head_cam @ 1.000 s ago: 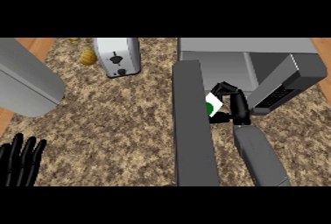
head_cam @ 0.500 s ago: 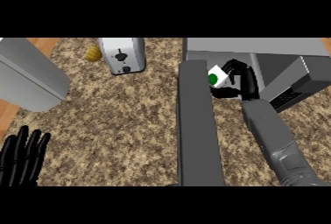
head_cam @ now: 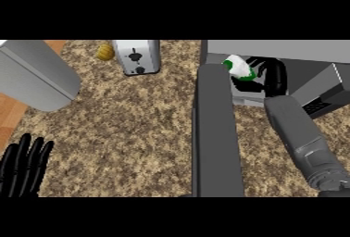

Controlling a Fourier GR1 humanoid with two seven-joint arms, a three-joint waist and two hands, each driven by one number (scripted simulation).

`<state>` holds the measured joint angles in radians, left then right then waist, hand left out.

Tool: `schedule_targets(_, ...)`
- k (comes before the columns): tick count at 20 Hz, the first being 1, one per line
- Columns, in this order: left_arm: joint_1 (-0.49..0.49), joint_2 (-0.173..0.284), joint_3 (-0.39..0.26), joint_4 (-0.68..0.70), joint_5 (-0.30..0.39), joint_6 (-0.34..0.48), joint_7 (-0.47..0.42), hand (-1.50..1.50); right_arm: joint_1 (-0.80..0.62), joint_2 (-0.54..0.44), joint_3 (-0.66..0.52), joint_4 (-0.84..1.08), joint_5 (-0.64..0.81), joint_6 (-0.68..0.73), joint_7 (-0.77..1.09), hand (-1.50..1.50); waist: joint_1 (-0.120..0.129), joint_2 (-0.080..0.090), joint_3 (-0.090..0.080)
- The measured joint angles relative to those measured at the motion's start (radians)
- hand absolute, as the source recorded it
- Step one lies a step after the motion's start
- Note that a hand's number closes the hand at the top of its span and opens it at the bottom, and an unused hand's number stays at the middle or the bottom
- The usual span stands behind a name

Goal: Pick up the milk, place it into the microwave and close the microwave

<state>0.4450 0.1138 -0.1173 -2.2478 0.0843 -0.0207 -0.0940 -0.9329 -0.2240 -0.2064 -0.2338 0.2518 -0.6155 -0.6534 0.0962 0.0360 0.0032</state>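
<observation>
Milk carton (head_cam: 239, 67): tilted inside the mouth of the microwave (head_cam: 273, 48), right hand (head_cam: 268, 74) open beside it. Microwave door (head_cam: 216, 134) swung wide open. Left hand (head_cam: 24, 166), fingers spread, rested far left of microwave. Toaster (head_cam: 137, 56) left of microwave on the surface (head_cam: 130, 129).

A white carton of milk with green markings (head_cam: 239, 67) shows against the black right hand (head_cam: 265, 75), whose forearm is grey. The speckled brown-and-beige stone counter (head_cam: 130, 125) carries a silver toaster with black slots (head_cam: 137, 56) near its far edge, beside a yellow rounded item (head_cam: 104, 51). The open grey microwave with its dark grey door (head_cam: 217, 134) is plain, and the left hand (head_cam: 24, 166) is black.
</observation>
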Motion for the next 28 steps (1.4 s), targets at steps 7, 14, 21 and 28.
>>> schedule_targets(7, 0.0, 0.009, -0.005, 0.003, -0.032, -0.001, 0.004, -1.5, -0.084, -0.012, 0.068, 0.103, 0.087, 0.012, 0.052, -1.5, 0.013, 0.004, 0.0)
schedule_targets(14, -0.008, 0.01, -0.014, 0.015, -0.047, -0.008, -0.01, -1.5, -0.134, 0.02, 0.082, 0.141, 0.108, 0.042, 0.078, -1.5, 0.015, 0.007, 0.0)
schedule_targets(21, 0.004, 0.006, -0.031, 0.004, -0.074, -0.003, -0.008, -1.5, -0.137, 0.045, 0.054, 0.135, 0.087, -0.003, 0.071, -1.5, 0.005, 0.003, 0.0)
schedule_targets(28, 0.02, -0.009, -0.067, 0.001, -0.114, 0.009, -0.006, -1.5, -0.127, 0.012, 0.019, 0.122, 0.061, -0.009, 0.047, -1.5, -0.011, -0.003, 0.0)
